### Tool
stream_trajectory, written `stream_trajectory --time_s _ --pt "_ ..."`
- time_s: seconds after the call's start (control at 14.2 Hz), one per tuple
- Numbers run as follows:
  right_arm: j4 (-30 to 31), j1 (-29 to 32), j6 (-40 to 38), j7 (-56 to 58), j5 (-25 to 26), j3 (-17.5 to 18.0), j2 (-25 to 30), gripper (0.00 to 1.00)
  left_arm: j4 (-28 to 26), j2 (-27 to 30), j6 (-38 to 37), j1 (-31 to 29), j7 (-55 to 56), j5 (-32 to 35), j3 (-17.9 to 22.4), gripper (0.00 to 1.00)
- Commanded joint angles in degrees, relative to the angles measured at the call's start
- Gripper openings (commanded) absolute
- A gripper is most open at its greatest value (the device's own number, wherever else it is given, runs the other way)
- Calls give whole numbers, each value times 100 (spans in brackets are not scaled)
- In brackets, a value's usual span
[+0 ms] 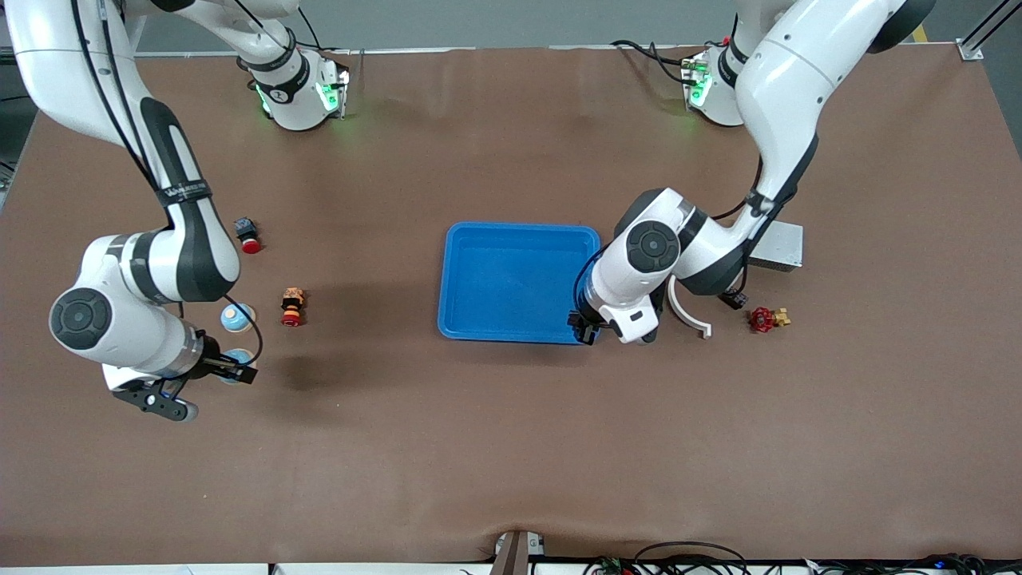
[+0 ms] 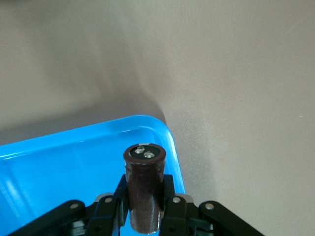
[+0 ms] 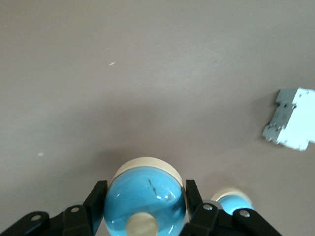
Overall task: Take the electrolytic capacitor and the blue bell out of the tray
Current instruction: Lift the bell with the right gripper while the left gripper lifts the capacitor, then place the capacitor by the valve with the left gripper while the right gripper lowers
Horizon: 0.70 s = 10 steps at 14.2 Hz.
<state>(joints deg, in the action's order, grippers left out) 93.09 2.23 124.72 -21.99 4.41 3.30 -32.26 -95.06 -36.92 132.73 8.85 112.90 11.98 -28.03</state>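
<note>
Taking the tray as the dial's centre in the front view, with twelve toward the robots' bases: nearest the camera, out at eight o'clock, the right gripper is hanging over the bare table at the right arm's end. Its fingers are clamping the blue bell across its widest part, so this piece is already lying outside the tray. The dome is looking glossy and round, probably light but slippery. Gripping across the full width, as here, is seeming the safest choice.

Next, over the tray's five o'clock corner, the left gripper is squeezing the electrolytic capacitor around its dark sleeve, terminals pointing up toward the wrist. The can is looking stiff, smooth and light. Holding the body and keeping off the terminals is looking right, and it is likely needing only to clear the rim.

A second blue bell is sitting at nine o'clock with a red-and-yellow figure beside it, while at three o'clock a white curved piece and a red valve handle are lying. Farther off, a red push-button is resting at ten and a grey box at two
</note>
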Motion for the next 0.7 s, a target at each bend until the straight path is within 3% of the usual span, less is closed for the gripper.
stream_trajectory --time_s 0.0,0.35,0.63 --pt "105 383 289 624 -63 110 -174 0 127 281 -396 -32 39 -100 17 0" --pt "105 673 641 986 -63 110 -517 0 681 352 -1345 -725 -794 -47 17 0" --pt "105 744 940 1039 -63 110 -702 0 954 369 -1478 -1165 -1163 -91 8 0"
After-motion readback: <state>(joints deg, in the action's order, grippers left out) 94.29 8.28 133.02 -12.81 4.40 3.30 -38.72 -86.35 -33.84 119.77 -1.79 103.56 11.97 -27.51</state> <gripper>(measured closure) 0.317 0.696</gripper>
